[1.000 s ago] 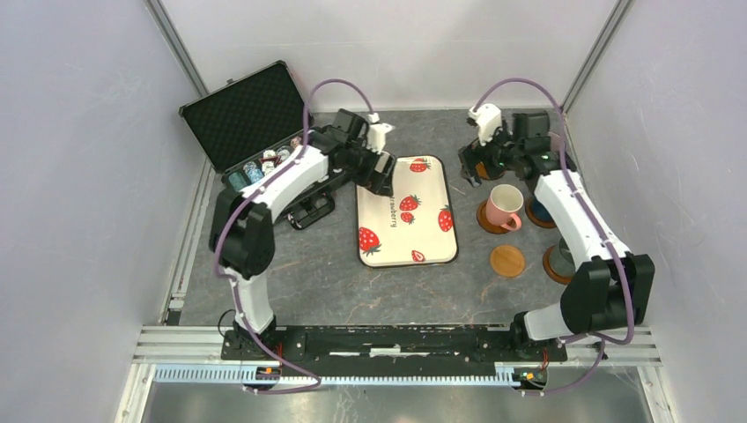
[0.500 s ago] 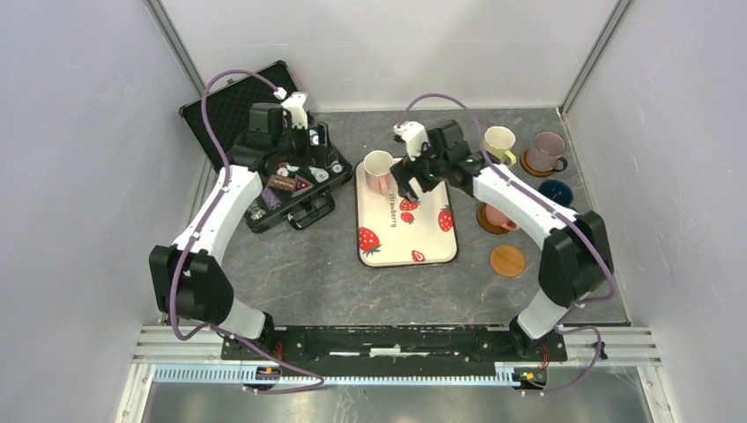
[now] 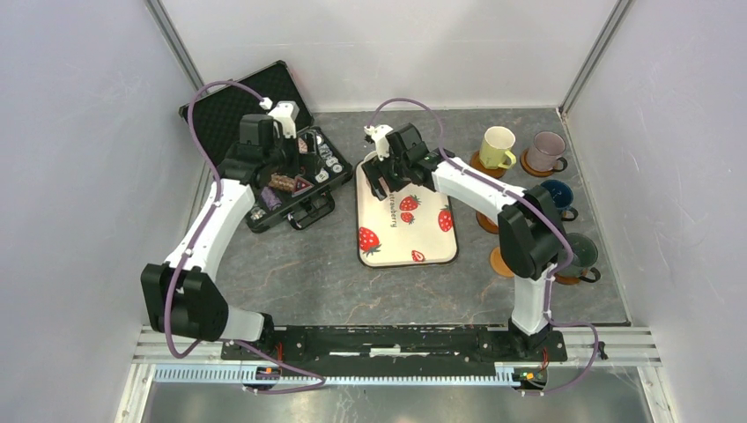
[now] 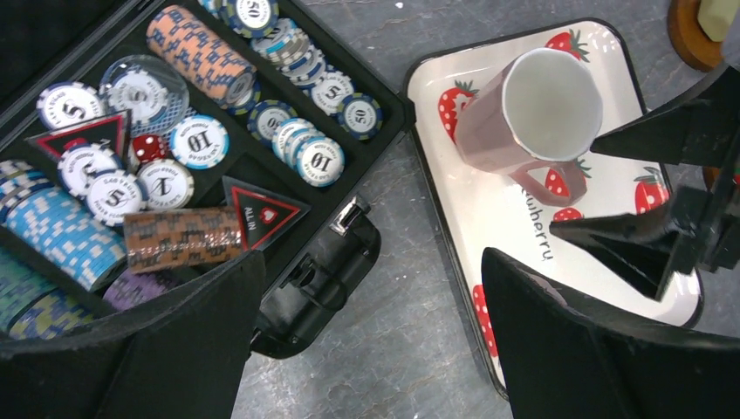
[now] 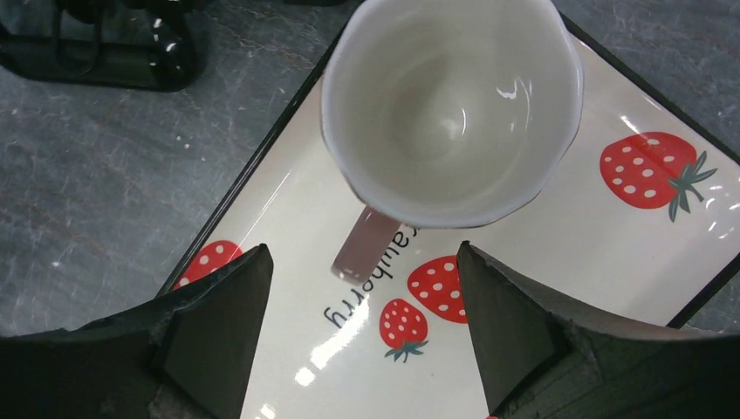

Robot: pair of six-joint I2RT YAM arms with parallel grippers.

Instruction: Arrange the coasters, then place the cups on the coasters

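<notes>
A pink cup [image 5: 449, 105] stands upright on the strawberry tray [image 5: 541, 253] at its far left corner, its handle [image 5: 366, 244] pointing at my right gripper [image 5: 362, 323]. That gripper [image 3: 379, 185] is open, the handle's end just ahead of the gap and touching neither finger. My left gripper [image 4: 375, 340] hangs open and holds nothing, above the chip case, with the same cup [image 4: 532, 113] to its right. The yellow-green cup [image 3: 496, 145], lilac cup [image 3: 546, 150] and dark green-grey cup [image 3: 577, 256] stand on coasters. The navy cup [image 3: 557, 194] is at the right. A coaster [image 3: 500, 262] shows beside my right arm.
An open black case [image 3: 233, 110] of poker chips [image 4: 201, 140] lies at the back left under my left arm [image 3: 264, 145]. The tray [image 3: 405, 233] lies mid-table. Grey walls enclose the table on three sides.
My left arm drew back from the tray to above the chip case. My right arm swung from the back right across to the pink cup on the tray.
</notes>
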